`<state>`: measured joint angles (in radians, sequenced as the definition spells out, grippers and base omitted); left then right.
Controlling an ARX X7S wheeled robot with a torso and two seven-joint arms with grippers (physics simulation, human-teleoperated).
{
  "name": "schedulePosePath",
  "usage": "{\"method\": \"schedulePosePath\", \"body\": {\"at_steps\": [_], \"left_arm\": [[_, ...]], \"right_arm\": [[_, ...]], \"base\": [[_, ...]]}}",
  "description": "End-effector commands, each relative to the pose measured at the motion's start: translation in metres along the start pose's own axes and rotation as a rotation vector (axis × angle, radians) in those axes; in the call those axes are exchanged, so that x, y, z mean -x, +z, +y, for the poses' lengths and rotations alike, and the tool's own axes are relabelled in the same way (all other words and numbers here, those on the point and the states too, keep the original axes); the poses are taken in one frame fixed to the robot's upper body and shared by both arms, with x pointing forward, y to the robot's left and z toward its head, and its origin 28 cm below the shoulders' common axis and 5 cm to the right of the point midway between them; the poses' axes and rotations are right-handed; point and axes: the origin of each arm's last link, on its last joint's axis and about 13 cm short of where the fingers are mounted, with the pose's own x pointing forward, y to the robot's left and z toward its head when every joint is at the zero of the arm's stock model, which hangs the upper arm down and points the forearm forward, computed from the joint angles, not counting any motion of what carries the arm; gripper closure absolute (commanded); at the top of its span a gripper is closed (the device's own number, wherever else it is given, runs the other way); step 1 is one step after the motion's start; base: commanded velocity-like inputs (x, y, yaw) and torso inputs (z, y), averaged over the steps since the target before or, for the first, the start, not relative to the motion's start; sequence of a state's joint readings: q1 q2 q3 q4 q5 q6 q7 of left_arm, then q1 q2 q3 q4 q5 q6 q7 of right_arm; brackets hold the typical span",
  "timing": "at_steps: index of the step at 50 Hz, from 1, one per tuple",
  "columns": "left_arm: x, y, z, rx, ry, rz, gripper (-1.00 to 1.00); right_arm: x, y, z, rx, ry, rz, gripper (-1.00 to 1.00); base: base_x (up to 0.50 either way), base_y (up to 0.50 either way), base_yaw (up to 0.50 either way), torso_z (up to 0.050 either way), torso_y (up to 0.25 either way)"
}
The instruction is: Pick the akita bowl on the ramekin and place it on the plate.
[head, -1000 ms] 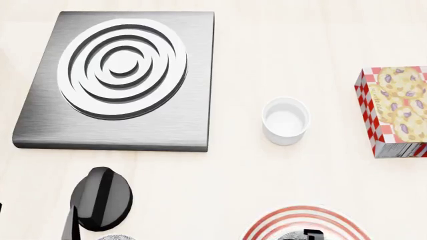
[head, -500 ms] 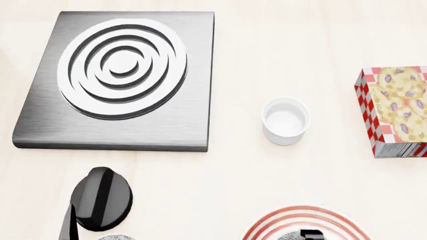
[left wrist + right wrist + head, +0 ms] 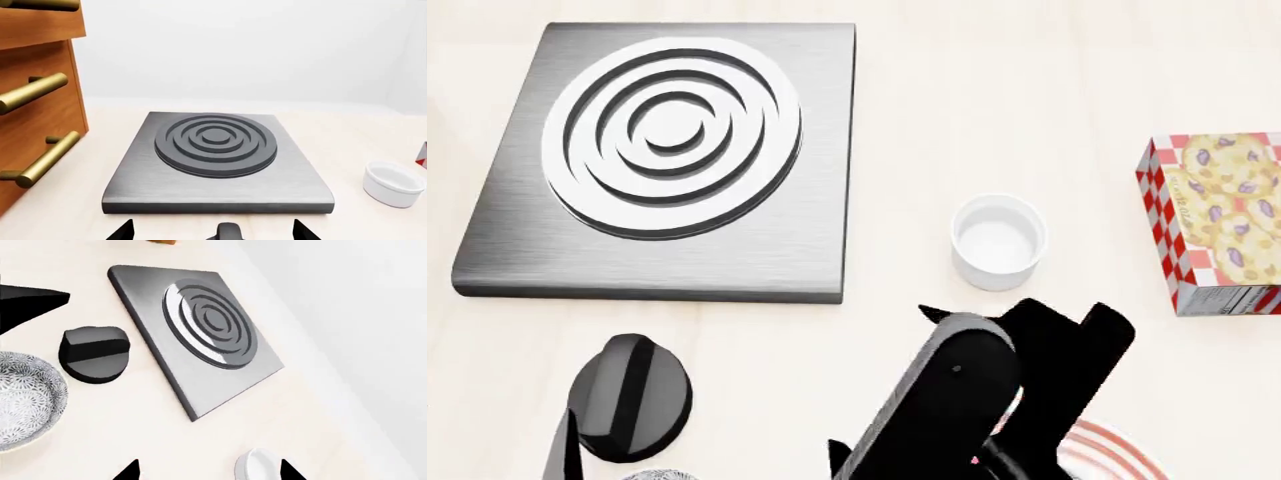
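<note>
The white ramekin (image 3: 998,242) stands upright with nothing on it or in it; it also shows as the ramekin (image 3: 257,467) and the ramekin (image 3: 393,182). My right gripper (image 3: 1021,315) hangs open and empty just short of the ramekin, its right gripper (image 3: 208,470) fingertips wide apart. The right arm covers most of the red-ringed plate (image 3: 1110,452), so whatever lies on the plate is hidden. One grey crackle-patterned akita bowl (image 3: 20,400) sits on the table beside the black knob (image 3: 93,355). My left gripper (image 3: 212,231) is open and empty above that knob.
A steel stove plate (image 3: 654,160) with raised rings fills the far left. A red-checked cookie box (image 3: 1214,220) stands at the right edge. Wooden drawers (image 3: 33,100) with brass handles rise beside the stove. The black knob (image 3: 627,395) lies front left.
My right arm has risen from the plate at the bottom edge and now covers most of it, with the gripper near the ramekin. The left arm has not moved.
</note>
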<state>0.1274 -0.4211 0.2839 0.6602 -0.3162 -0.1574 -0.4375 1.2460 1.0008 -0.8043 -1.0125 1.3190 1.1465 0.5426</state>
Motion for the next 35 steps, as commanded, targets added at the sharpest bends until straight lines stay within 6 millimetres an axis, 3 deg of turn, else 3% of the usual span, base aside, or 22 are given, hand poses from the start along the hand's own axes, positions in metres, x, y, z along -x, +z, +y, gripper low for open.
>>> {"method": "schedulePosePath", "body": {"at_steps": [1,11,24,35], "left_arm": [[0.001,0.0,0.001,0.008,-0.003,-0.002,-1.0],[0.001,0.0,0.001,0.011,-0.012,-0.001,-1.0],[0.002,0.0,0.0,0.021,-0.022,-0.002,-1.0],[0.002,0.001,0.0,0.022,-0.032,-0.001,-1.0]], "right_arm": [[-0.011,-0.013,-0.003,-0.15,-0.308,-0.121,-1.0],[-0.008,-0.022,0.004,-0.173,-0.484,-0.13,-1.0],[-0.002,-0.028,0.008,-0.221,-0.655,-0.217,-1.0],[-0.008,-0.038,0.017,-0.284,-0.677,-0.245,-1.0]], "base": [[0.0,0.0,0.0,0.0,0.0],[0.0,0.0,0.0,0.0,0.011],[0.0,0.0,0.0,0.0,0.242],[0.0,0.0,0.0,0.0,0.25]]}}
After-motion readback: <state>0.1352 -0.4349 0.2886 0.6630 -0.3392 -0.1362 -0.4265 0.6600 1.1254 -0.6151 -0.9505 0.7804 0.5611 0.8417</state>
